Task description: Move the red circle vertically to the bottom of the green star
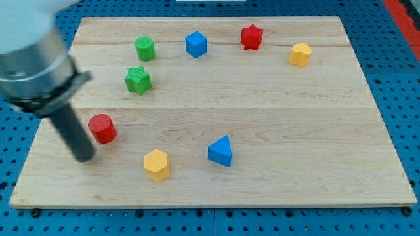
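Wooden board point(275, 98) on a blue pegboard point(400, 78) fills the view, with eight small blocks spread over it. Jaws do not exist on this arm; it ends in a plain dark rod, so nothing opens, closes or grips.

My tip point(84, 156) rests on the board at about 8 o'clock from the red circle point(102, 128), just beside it; whether the two touch I cannot tell. The red circle lies at about 7 o'clock from the green star point(138, 79), well below it in the view but offset to the view's left, with bare wood between them.

Judged from this, the task is partly met: the circle is already lower than the star, but not straight beneath it. What is left is a short slide toward 3 o'clock until it lines up under the star. My tip sits on the circle's lower left side, which suits a push to the right but would also drive the circle upward a little.

Other blocks stand clear of that path: a green cylinder point(145, 48), blue cube point(195, 44), red star point(251, 37) and yellow heart point(300, 54) along the top, a yellow hexagon point(157, 164) and a blue triangle point(221, 151) toward the bottom.
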